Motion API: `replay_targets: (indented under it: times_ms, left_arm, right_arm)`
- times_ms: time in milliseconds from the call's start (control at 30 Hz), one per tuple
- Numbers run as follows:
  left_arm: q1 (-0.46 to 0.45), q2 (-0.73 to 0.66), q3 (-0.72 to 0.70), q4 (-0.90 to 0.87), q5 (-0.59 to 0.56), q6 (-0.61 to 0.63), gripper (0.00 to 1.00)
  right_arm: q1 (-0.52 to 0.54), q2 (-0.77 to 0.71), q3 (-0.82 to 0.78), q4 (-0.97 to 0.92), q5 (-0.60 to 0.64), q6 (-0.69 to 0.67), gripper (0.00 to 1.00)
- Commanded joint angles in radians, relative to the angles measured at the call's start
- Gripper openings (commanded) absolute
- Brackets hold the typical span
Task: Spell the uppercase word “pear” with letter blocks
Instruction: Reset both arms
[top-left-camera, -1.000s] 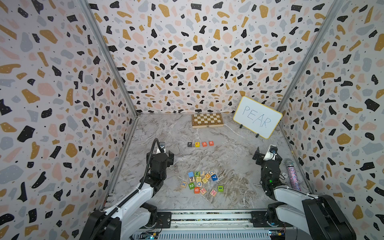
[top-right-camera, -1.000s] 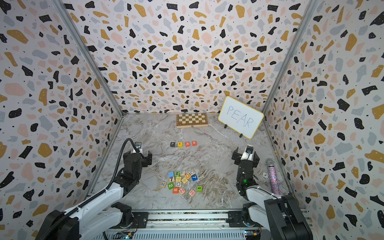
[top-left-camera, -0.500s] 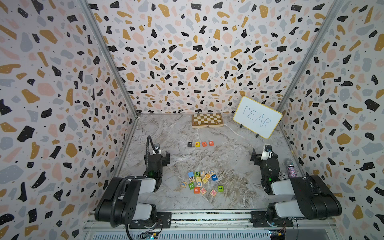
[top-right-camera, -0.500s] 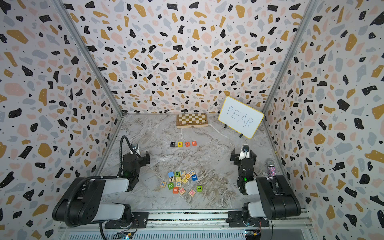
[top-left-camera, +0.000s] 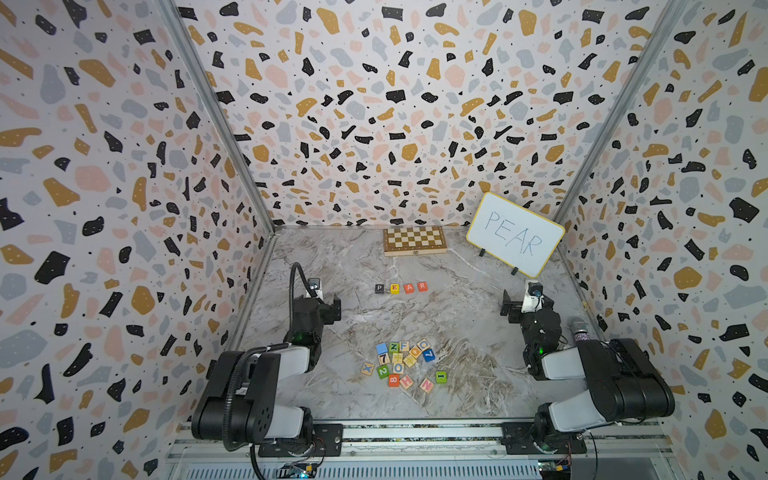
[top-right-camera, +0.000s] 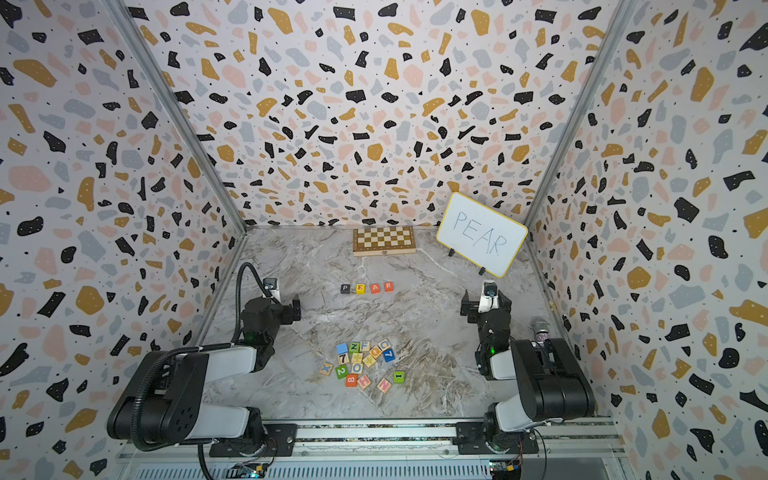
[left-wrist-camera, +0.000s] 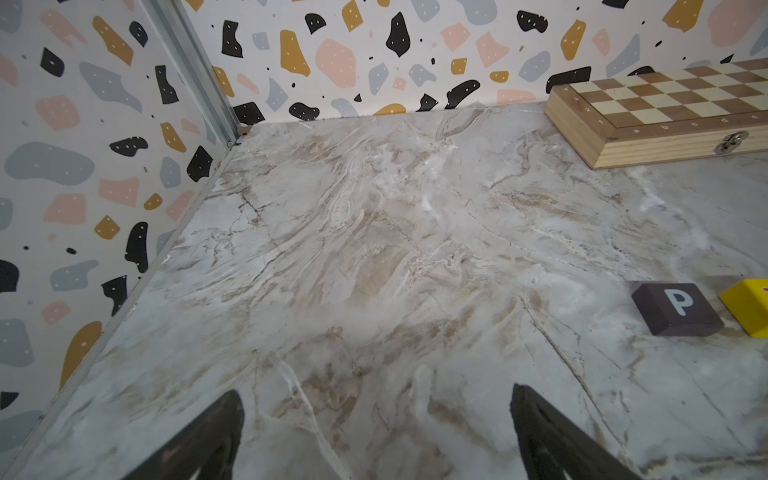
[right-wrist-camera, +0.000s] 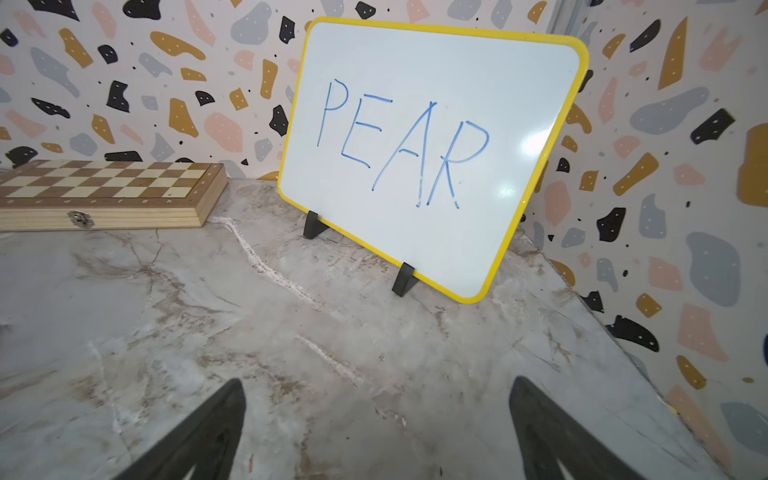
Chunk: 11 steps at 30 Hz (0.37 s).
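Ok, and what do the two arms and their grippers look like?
Both the left arm and right arm have bulky black joints, white link shells and a small green light. A black ribbed hose runs along the left arm. A white camera module sits at each wrist. The left gripper and right gripper have dark, tapering fingers.

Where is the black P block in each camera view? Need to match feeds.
In a top view: P block mid-table, just left of the yellow block.
In a top view: same place, left of the yellow block.
Left wrist: P block beside the yellow block, nearer than the chessboard.
Right wrist: not in it.
Shared landmark: the chessboard, in all four.
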Motion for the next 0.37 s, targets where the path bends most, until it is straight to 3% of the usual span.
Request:
replay_targets:
  times_ms: [0,333]
  left_arm:
    - [0.004,-0.003,0.004,0.019,0.009,-0.009,0.99]
    - [0.004,-0.002,0.007,0.017,0.012,-0.009,0.99]
  right_arm:
    - [0.003,-0.007,0.006,-0.034,-0.032,0.009,0.99]
    - [0.006,-0.007,0.011,-0.043,-0.040,0.005,0.99]
